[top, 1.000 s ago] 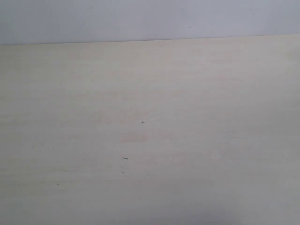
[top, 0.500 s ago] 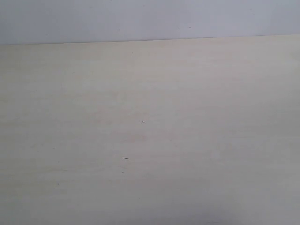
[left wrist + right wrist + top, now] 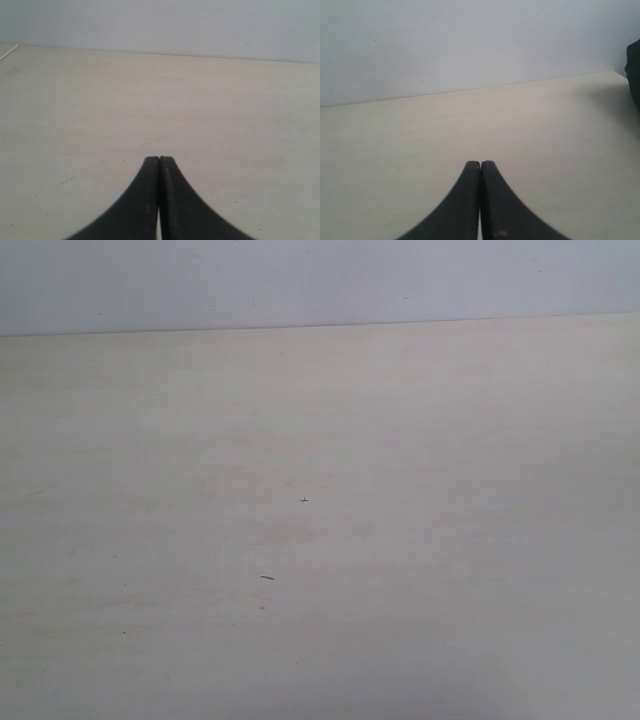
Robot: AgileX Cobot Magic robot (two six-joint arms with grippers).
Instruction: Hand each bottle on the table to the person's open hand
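Nothing changes on the table [image 3: 400,440] — no bottles, no open hand in any view. Left gripper [image 3: 159,160] and right gripper [image 3: 480,164]: jaws clenched, empty — task looks finished or not begun.

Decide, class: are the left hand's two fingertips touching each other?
Touching. The left wrist view shows the left hand shut: its two black fingertips meet along a thin seam, with no gap there and nothing held between them.
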